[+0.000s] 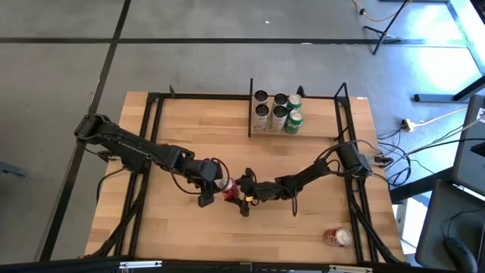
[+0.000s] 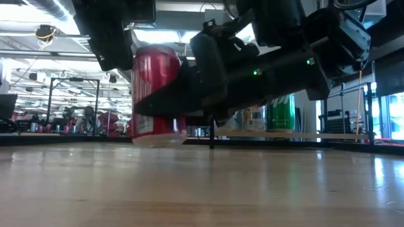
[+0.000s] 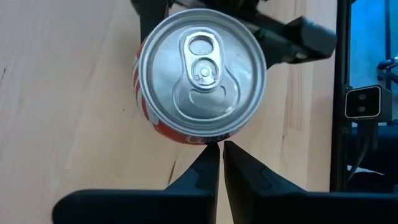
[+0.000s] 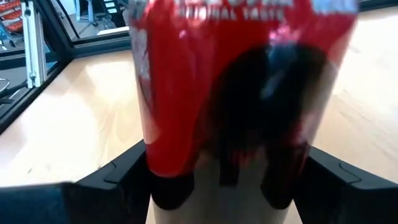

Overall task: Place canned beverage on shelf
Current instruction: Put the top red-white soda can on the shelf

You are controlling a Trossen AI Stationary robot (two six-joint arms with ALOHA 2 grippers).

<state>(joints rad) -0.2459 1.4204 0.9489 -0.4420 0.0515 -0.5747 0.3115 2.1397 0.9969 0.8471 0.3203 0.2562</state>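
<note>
A red can [image 1: 226,187] stands upright near the middle of the tabletop. Its silver top [image 3: 202,68] fills the left wrist view. My right gripper [image 1: 235,191] comes in level from the table's right and is shut on the can [image 4: 186,93]. My left gripper [image 3: 219,158] is shut and points down. Its tips stand just at the can's left side, by the top rim. The shelf [image 1: 322,123], a light board in black rods, stands at the far side. It carries several silver and green cans [image 1: 276,114]. My left gripper's shut fingertips [image 3: 210,160] stand at the edge of the can's rim [image 3: 205,142]; I cannot tell whether they touch it. My right gripper pinches the can's lower body [image 4: 155,168] between its two fingers [image 4: 124,177], one on each side. The fingers come level from the table's right. The can stays upright, and I cannot tell whether its base rests on the wood.
A second red can [image 1: 337,236] stands upright near the table's front right corner. Black frame rods [image 1: 151,136] run along the left and right edges. In the low view the shelf board [image 2: 297,134] and its green can [image 2: 281,113] show behind my arms.
</note>
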